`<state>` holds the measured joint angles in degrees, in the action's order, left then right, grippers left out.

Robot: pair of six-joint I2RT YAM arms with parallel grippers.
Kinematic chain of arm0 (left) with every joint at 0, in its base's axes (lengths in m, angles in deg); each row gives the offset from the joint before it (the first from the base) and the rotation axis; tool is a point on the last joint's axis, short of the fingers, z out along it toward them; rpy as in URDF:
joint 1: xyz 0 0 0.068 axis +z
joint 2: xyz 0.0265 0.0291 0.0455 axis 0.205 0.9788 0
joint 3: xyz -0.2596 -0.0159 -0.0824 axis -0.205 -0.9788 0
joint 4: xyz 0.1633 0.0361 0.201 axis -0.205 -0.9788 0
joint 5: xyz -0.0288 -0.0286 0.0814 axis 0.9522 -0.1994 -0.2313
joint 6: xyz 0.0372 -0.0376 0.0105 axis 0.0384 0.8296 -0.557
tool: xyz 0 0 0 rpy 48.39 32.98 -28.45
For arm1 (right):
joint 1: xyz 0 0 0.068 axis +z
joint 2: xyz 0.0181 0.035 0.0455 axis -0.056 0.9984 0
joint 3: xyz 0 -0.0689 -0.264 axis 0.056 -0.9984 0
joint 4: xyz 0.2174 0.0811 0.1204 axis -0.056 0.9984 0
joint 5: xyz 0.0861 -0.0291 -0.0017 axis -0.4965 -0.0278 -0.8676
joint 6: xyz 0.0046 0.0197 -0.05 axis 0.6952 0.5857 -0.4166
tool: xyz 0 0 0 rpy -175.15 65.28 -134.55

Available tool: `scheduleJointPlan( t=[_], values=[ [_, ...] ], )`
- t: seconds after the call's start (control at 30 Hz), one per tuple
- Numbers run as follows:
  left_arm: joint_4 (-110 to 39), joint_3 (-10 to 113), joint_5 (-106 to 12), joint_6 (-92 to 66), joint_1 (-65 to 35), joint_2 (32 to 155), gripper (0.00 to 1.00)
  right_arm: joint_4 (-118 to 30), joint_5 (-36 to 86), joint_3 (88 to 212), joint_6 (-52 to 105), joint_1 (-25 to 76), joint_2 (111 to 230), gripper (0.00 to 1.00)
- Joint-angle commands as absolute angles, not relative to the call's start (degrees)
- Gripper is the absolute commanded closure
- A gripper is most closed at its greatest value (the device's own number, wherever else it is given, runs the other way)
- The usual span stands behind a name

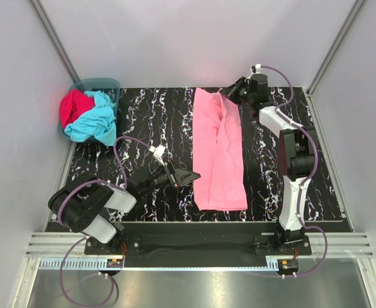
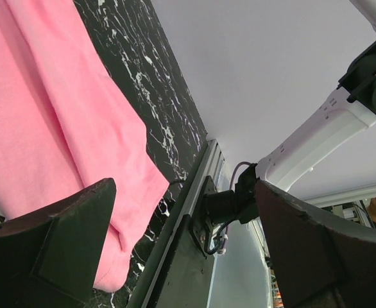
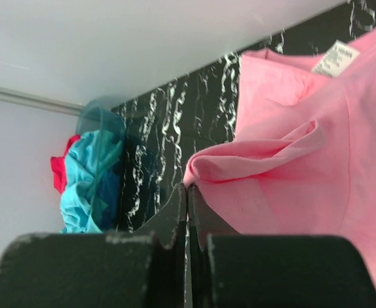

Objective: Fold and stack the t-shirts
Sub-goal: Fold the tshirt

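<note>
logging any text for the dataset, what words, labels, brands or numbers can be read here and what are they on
White neck label on the pink t-shirt: dark print, too small and blurred to read.
Turquoise t-shirt, red t-shirt, teal basket, table: no text or signs visible.

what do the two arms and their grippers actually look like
Both are built alike: the left arm and right arm have white shell links between bulky black joint housings. Thin mauve cables loop out from each base and run along the links. The left gripper and right gripper are black, each with two broad, matte, wedge-shaped fingers tapering towards the tip.
</note>
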<state>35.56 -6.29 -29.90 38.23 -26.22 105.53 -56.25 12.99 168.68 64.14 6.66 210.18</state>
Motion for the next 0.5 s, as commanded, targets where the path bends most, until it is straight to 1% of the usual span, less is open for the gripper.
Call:
scheduleJointPlan(
  t=[0.0, 0.27, 0.47],
  values=[
    [41.1, -6.9, -30.99, 36.4, -26.49, 103.18, 0.05, -57.23, 11.64, 171.19, 63.11, 7.6, 212.48, 1.0],
    [39.69, -6.81, -30.9, 35.96, -26.49, 101.77, 0.05, -57.31, 12.17, 173.03, 63.63, 9.97, 218.45, 1.0],
    [37.67, -6.9, -31.08, 35.34, -26.49, 99.93, 0.05, -56.79, 11.64, 178.13, 65.39, 11.47, 224.16, 1.0]
  ],
)
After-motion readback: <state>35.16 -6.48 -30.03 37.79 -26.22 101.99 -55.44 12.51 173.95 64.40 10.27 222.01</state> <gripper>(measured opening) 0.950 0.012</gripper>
